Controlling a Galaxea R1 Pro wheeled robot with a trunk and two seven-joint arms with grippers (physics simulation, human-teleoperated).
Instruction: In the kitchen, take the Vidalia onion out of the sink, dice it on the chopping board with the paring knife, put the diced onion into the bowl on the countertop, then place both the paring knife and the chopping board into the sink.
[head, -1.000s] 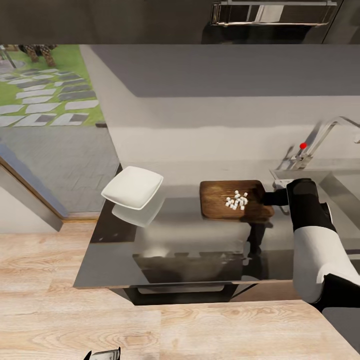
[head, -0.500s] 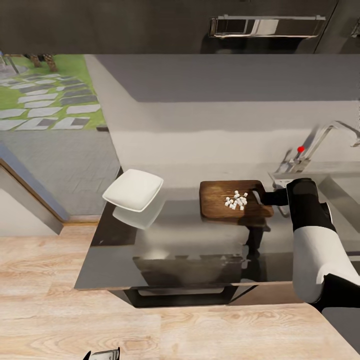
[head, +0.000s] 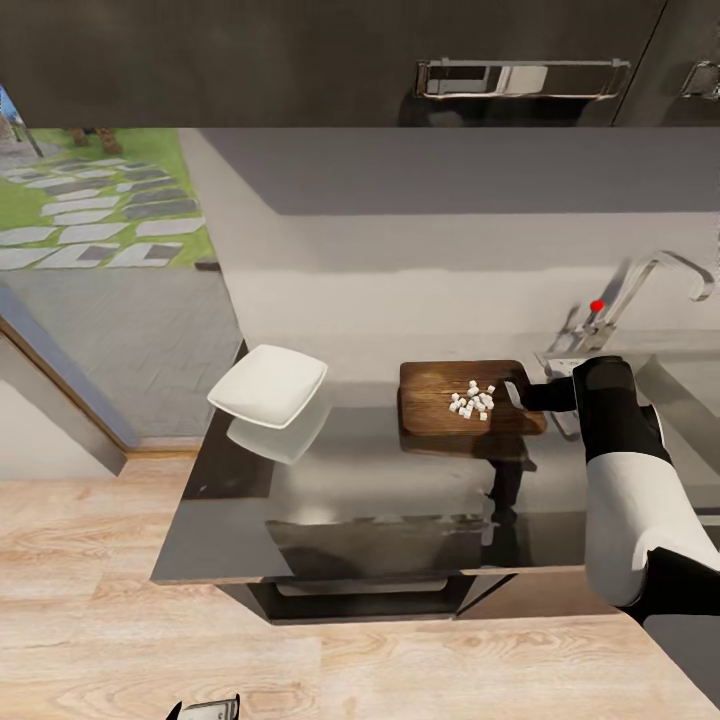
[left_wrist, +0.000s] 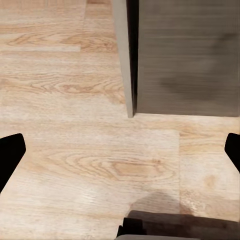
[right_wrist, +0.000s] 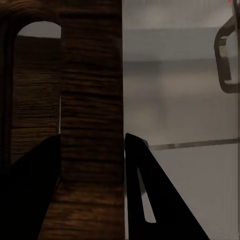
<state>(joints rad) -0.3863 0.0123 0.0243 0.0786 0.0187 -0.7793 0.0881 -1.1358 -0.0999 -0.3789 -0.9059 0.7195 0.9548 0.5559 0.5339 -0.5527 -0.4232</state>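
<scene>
The brown chopping board (head: 440, 400) is held just above the glossy countertop (head: 380, 500), with a small pile of white diced onion (head: 472, 400) on it. My right gripper (head: 527, 396) is shut on the board's handle end, next to the handle hole. In the right wrist view its fingers (right_wrist: 30, 190) clamp the wooden strip of the board (right_wrist: 90, 90) beside that hole. The white bowl (head: 268, 385) stands on the counter's left end. The sink (head: 690, 390) lies at the right edge. The paring knife is out of view. My left gripper (left_wrist: 122, 150) hangs open over the wooden floor.
A chrome faucet (head: 650, 275) with a red knob (head: 597, 305) rises behind the sink. Dark wall cabinets (head: 350, 60) hang above the counter. The counter ends left of the bowl, where a doorway opens onto a paved garden (head: 100, 220). Wooden floor (head: 400, 660) lies in front.
The head view has tilted, so the wall cabinets show lower in the picture. The board stays in my right gripper and its shadow on the counter has spread a little.
</scene>
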